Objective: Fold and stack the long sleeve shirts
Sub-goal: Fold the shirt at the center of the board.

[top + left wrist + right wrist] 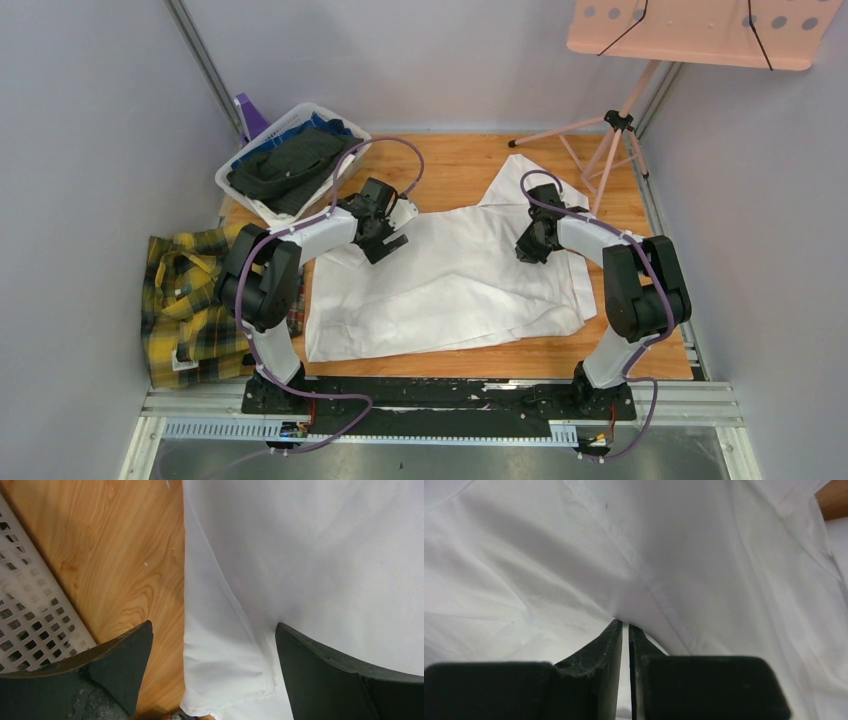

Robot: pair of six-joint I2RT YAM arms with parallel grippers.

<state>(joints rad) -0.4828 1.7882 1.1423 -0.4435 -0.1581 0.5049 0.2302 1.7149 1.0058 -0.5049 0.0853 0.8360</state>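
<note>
The white shirt [450, 285] lies spread over the middle of the wooden table. My left gripper [385, 243] is open above the shirt's upper left edge; in the left wrist view its fingers [125, 655] straddle a hemmed edge of the white shirt [225, 645]. My right gripper [528, 250] is shut on a fold of the white shirt [634, 580] at its upper right part. The yellow-and-green plaid shirt [190, 300] lies crumpled off the table's left side.
A white laundry basket [262, 205] with dark clothes stands at the back left, close to my left gripper; its mesh wall shows in the left wrist view [30, 610]. A pink stand [610, 130] is at the back right. Grey walls enclose the table [450, 160].
</note>
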